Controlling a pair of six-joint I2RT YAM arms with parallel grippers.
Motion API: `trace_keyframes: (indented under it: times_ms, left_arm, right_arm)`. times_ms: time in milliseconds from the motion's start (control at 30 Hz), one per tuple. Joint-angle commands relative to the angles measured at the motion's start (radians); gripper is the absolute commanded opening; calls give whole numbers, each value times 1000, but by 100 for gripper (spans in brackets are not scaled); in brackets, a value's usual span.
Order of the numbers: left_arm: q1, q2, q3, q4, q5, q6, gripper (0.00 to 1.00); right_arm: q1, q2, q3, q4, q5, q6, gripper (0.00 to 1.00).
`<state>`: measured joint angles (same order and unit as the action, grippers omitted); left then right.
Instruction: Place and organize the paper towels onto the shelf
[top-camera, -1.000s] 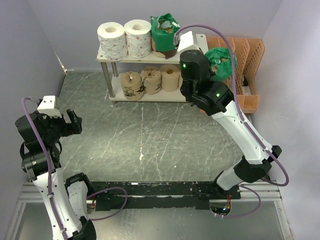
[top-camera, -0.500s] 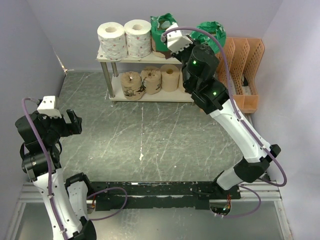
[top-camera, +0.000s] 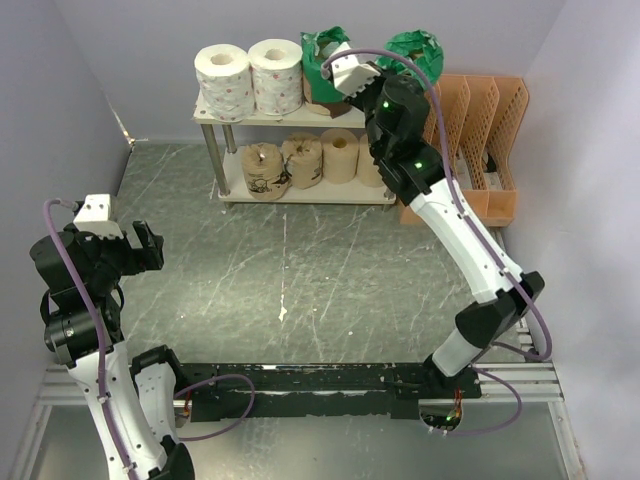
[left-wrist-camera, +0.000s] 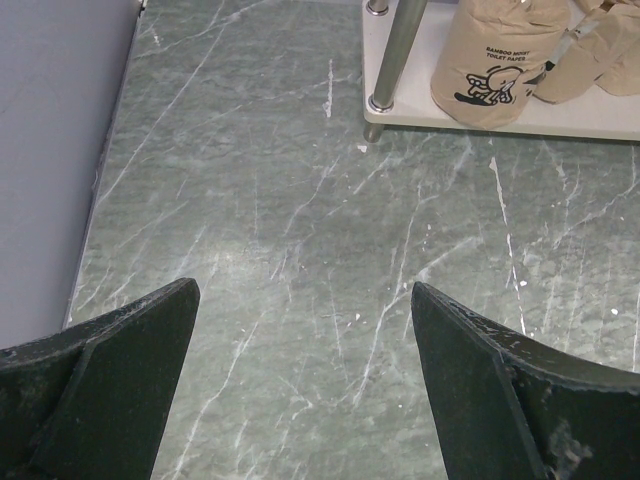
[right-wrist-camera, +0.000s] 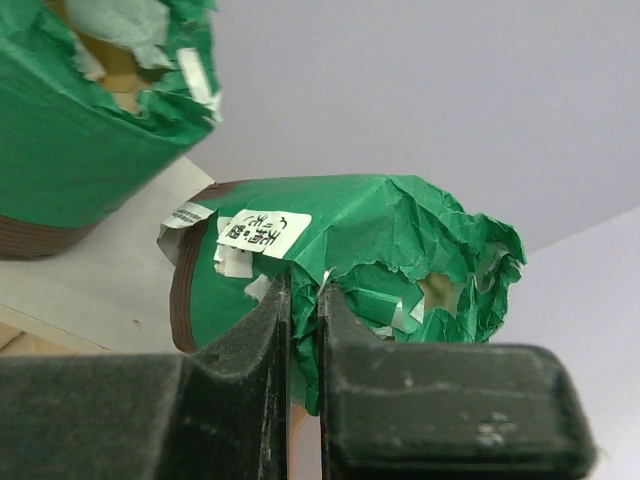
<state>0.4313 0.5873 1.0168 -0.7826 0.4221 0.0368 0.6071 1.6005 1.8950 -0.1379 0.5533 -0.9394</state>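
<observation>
Right wrist cam: right gripper (right-wrist-camera: 303, 300) pinching wrap of green roll (right-wrist-camera: 350, 230), tilted over shelf (right-wrist-camera: 100, 275) top, near 2nd green roll (right-wrist-camera: 90, 130); left gripper (left-wrist-camera: 303, 295) spread wide above table (left-wrist-camera: 300, 190).

The right gripper (right-wrist-camera: 303, 290), clamped on the green-wrapped roll (top-camera: 415, 45), has raised it from in front of the orange file rack (top-camera: 490, 130) to the top board of the shelf (top-camera: 262, 119). The roll now appears to be at the board's right end, near the other green roll (top-camera: 325, 62); contact cannot be confirmed.
</observation>
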Motion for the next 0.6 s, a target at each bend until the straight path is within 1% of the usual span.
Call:
trace_keyframes:
  times_ms: [0,233,267,300,333,367,433,467,567]
  left_arm:
    - [12,0,-3,25,-7,-3,98]
    - [12,1,-3,25,-4,-2,98]
    - [13,0,-2,26,-5,-2,98]
    - [13,-2,-3,26,-4,-2,98]
    - [13,-4,-3,26,-1,-2,98]
    - [14,-7,-3,26,0,-2,98]
    - [13,-6,-3,26,3,0,98]
    - [12,-3,-3,26,6,1,98]
    - [12,1,-3,25,7,2,98]
  right_arm:
    - [-10,48,20,76,-73,-10,0]
    - [-10,114,33,164,-65,-63,0]
    - [-10,117,26,177,-61,-59,6]
    - [-10,117,18,191,-55,-59,20]
    - [-10,117,13,201,-49,-60,30]
    - [-10,116,9,209,-41,-61,45]
    - [-10,111,-1,242,-15,-58,96]
    - [-10,106,-7,257,-6,-56,99]
    - [0,77,-37,335,42,-65,100]
